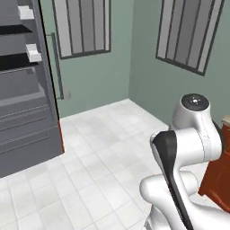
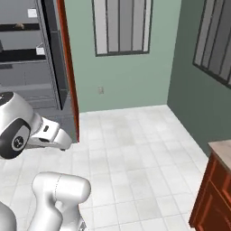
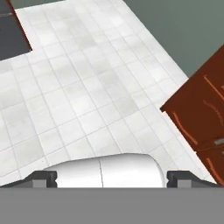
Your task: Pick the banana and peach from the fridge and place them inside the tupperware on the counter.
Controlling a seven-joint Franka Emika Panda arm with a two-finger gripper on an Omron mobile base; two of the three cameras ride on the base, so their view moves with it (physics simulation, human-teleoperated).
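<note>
Approach phase, judged from the layout: nothing has been picked, and the arm is folded close to the base, well apart from the fridge point(image 1: 27, 90). The fridge is seen open at the left of the left base view, with black shelves, white door bins and grey drawers below; its long grey bar handle point(image 1: 57, 67) stands on the door edge. In the right base view a small brownish shape is made out on the upper fridge shelf, possibly the banana point(image 2: 19, 26), but it is too small to be confirmed. The peach cannot be made out. A corner of the counter point(image 2: 222, 151) is seen at the right edge over red-brown cabinets point(image 2: 212, 198); whether the tupperware sits there cannot be told.

In the hand view the gripper point(image 3: 112, 177) is spread wide, its two dark tips far apart and nothing between them, pointed down at white floor tiles point(image 3: 78, 87).

The next move is judged to call for closing on the fridge and raising the hand to shelf height before any grasp is attempted.
</note>
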